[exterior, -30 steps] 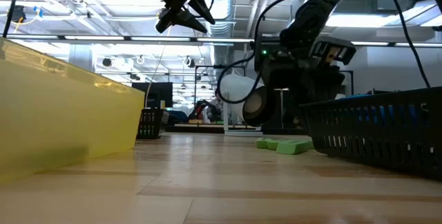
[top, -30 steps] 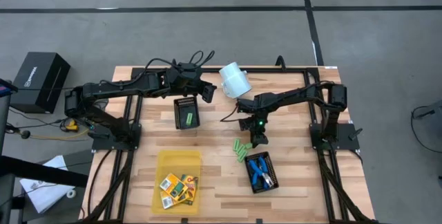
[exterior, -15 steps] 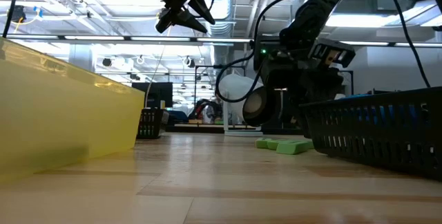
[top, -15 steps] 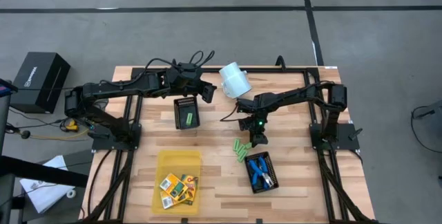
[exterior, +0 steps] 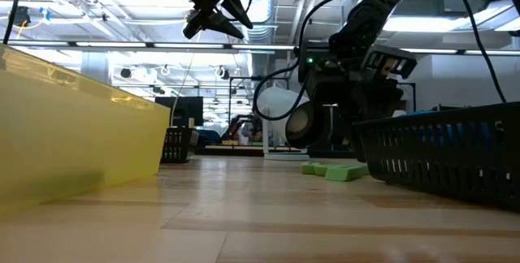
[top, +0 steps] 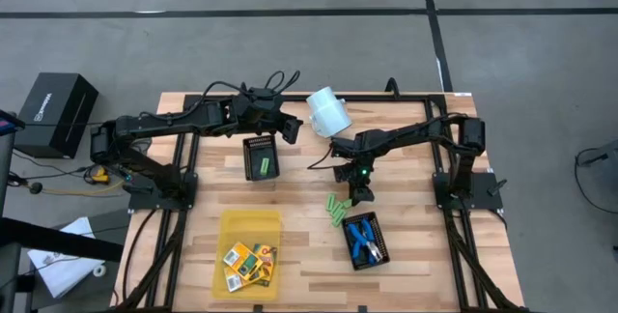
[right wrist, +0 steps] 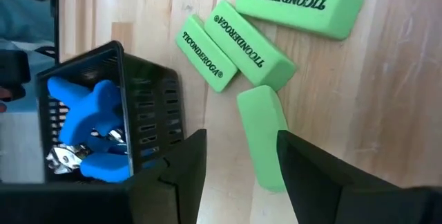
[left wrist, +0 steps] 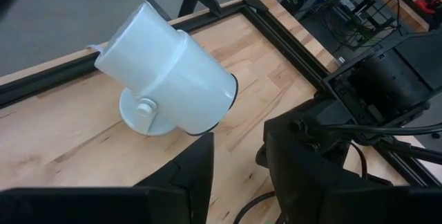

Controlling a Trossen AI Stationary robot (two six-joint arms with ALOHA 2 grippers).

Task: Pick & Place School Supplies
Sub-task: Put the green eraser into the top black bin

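Now reading TICONDEROGA on three green erasers (right wrist: 266, 34) beside black mesh tray (right wrist: 148, 110); fourth one's face blank, partly hidden between right gripper (right wrist: 238, 162) fingers, spread, ungrasping. Blue-handled pliers (right wrist: 86, 124) half-hidden inside tray. Left gripper (left wrist: 238, 175) parted, empty.

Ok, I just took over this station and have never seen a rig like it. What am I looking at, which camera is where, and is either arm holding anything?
Two dark robot arms work at a wooden table. One camera looks straight down, one sits at tabletop height, and one rides each wrist. The left gripper hangs open above a black mesh tray, facing a tipped white cup. The right gripper is open over four green erasers, empty. A second mesh tray holds blue-handled tools; a yellow tray holds small boxes.
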